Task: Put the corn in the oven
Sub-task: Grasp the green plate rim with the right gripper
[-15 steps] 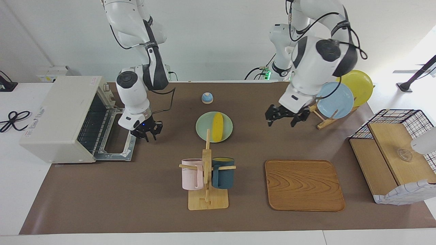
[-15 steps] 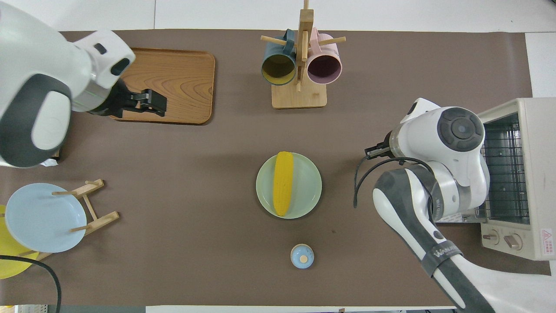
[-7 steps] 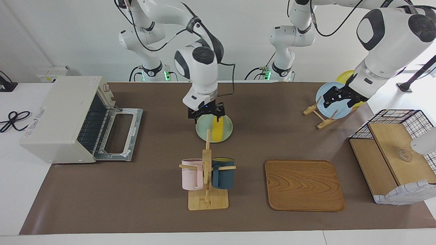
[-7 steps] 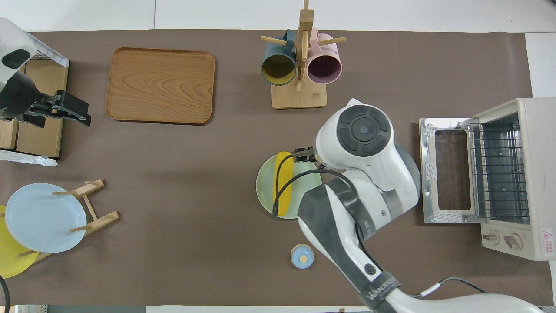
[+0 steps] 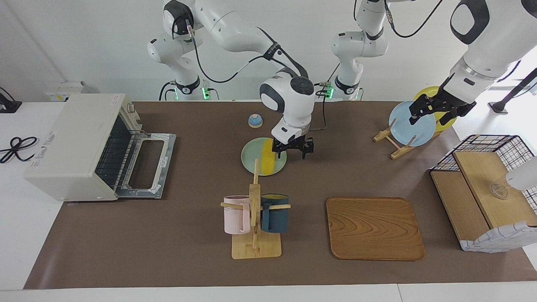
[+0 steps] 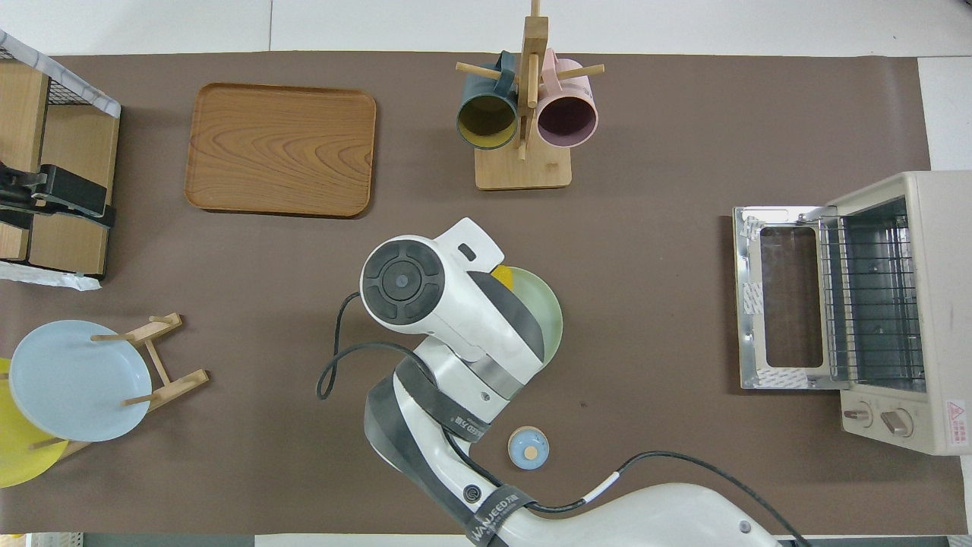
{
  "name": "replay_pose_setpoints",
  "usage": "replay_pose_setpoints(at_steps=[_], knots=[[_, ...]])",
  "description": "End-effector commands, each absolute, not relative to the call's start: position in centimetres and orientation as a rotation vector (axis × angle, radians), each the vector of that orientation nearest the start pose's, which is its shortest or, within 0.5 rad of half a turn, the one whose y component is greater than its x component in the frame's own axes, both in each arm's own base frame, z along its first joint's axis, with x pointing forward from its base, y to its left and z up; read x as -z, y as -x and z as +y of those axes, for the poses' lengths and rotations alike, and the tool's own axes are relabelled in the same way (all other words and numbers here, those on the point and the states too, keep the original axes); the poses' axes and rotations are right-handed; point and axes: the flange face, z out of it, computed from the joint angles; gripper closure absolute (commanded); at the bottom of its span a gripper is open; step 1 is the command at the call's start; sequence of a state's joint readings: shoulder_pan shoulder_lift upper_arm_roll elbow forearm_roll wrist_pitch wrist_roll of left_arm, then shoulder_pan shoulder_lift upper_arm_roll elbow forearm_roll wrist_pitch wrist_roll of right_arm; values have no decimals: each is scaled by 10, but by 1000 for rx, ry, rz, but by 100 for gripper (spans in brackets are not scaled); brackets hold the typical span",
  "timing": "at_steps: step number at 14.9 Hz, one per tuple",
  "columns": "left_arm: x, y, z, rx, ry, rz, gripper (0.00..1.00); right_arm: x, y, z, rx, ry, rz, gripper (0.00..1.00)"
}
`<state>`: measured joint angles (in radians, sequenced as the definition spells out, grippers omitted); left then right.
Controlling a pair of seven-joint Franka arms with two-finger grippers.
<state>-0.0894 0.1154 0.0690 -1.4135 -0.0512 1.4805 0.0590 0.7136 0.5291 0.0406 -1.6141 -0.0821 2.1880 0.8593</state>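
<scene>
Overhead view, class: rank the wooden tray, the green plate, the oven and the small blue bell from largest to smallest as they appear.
1. Oven, door open
2. Wooden tray
3. Green plate, partly hidden under the right arm, yet clearly smaller than the tray
4. Blue bell

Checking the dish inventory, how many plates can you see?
3: a green plate under the corn, mid-table; a blue plate and a yellow plate on the rack toward the left arm's end.
</scene>
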Motion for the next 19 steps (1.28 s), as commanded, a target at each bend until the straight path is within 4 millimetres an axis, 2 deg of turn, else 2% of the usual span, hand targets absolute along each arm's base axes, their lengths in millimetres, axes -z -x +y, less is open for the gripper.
replay_pose_setpoints(at_steps=[1, 3, 5, 8, 10, 12, 15, 17, 18, 19], knots=[[-656, -578, -17, -20, 3167, 147, 0, -315, -497, 453, 124, 3133, 108, 29], [-662, -573, -5, -63, 3169, 117, 0, -313, -496, 451, 117, 3138, 107, 47], [-664, -570, -1, -71, 3170, 108, 0, -309, -493, 449, 106, 3144, 108, 57], [-671, -572, 0, -30, 3168, 105, 0, -304, -488, 446, 100, 3143, 116, 66], [-686, -569, 1, 7, 3165, 103, 0, -301, -486, 443, 103, 3138, 118, 79], [-688, -568, 1, 14, 3166, 101, 0, -302, -486, 444, 95, 3144, 114, 100], [-702, -562, -3, 96, 3165, 113, 0, -323, -503, 440, 103, 3154, 124, 100], [-696, -563, -2, 118, 3164, 113, 0, -349, -520, 440, 67, 3193, 53, 100], [-691, -566, -2, 121, 3163, 112, 0, -363, -527, 434, 65, 3236, -15, 100], [-684, -569, -2, 116, 3164, 112, 0, -371, -534, 421, 94, 3294, -98, 100]])
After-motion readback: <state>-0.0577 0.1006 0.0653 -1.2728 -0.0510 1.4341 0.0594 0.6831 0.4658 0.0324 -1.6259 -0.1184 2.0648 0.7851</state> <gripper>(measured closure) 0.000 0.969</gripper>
